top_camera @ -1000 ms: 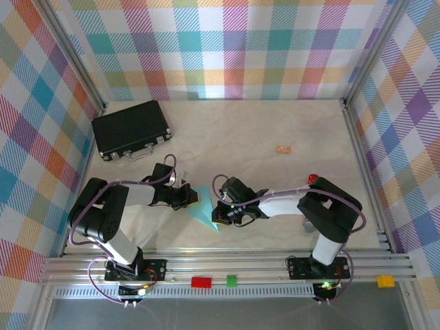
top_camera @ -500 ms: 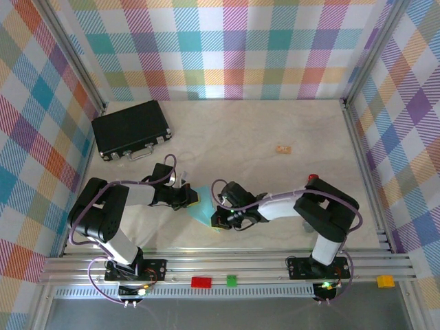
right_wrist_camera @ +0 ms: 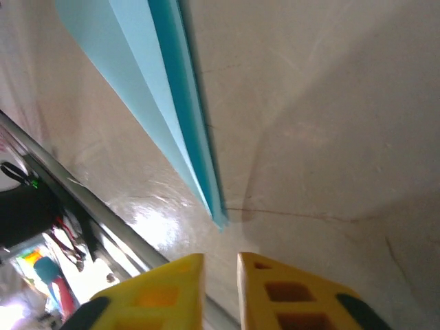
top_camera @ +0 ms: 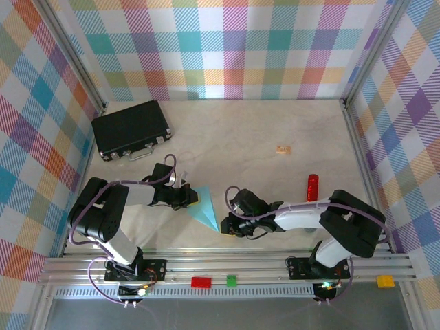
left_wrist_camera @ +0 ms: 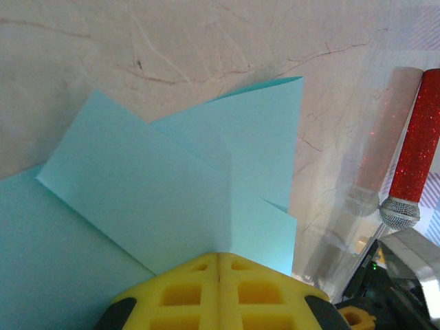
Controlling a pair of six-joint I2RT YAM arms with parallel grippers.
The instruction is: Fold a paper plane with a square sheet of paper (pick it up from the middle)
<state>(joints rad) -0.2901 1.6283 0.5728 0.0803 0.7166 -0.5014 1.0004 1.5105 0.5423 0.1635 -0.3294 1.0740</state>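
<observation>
- R gripper has backed off the paper plane since the prev. frames; its arm swung outward, uncovering a red toy microphone.
- R jaws now stand apart by a narrow gap, nothing between them; plane's pointed tip lies just ahead of them, clear of both.
- L gripper: jaws closed, pinching plane's wide end; folded layers fan out directly ahead.
- Assessment: R pressing pass looks finished; plane now held by L only; more creasing prob. req'd.

Arms low; left end effector closed; right end effector slightly parted.
</observation>
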